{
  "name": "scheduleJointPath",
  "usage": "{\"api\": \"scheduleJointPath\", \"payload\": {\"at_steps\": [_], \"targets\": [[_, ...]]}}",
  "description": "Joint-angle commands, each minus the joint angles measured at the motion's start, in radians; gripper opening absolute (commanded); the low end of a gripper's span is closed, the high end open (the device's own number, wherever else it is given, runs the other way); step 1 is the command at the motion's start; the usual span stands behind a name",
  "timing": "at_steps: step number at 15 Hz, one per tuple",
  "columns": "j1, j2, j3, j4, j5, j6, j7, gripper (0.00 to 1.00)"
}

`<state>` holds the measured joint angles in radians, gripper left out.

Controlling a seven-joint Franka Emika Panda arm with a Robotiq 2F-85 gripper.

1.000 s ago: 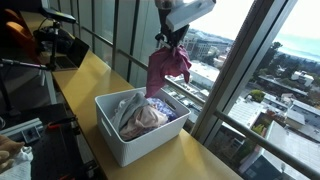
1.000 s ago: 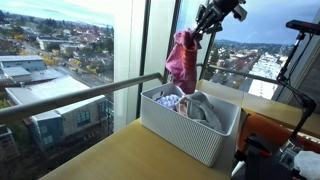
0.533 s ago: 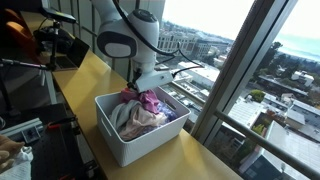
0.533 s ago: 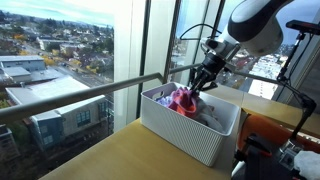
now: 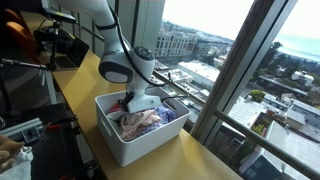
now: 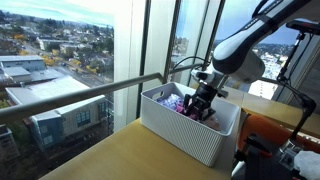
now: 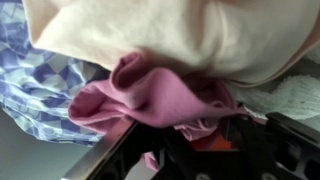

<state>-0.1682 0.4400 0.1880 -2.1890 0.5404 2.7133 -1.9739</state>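
**Claw low in the bin, pink cloth right at its tips**

The gripper (image 5: 136,104) sits inside the white bin (image 5: 122,148), down among the heap of laundry, as both exterior views show. In the wrist view the pink cloth (image 7: 150,95) lies bunched straight ahead of the claw and touches it, its long axis running across the picture. A cream cloth (image 7: 190,35) lies just beyond it, with a blue checked cloth (image 7: 35,90) to one side. The claw is dark and blurred there, but it is opening and letting go of the pink cloth
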Motion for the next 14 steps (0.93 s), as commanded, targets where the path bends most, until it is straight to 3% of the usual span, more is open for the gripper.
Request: {"api": "scheduleJointPath", "payload": {"at_steps": [1, 4, 8, 14], "targets": [[-0.024, -0.037, 0.031, 0.019, -0.025, -0.014, 0.026, 0.81], [0.016, -0.116, 0.023, 0.018, -0.058, -0.018, 0.099, 1.0], [0.093, -0.231, 0.01, 0.041, -0.154, -0.032, 0.271, 1.0], [0.21, -0.305, 0.064, 0.15, -0.112, 0.044, 0.408, 1.0]]}}
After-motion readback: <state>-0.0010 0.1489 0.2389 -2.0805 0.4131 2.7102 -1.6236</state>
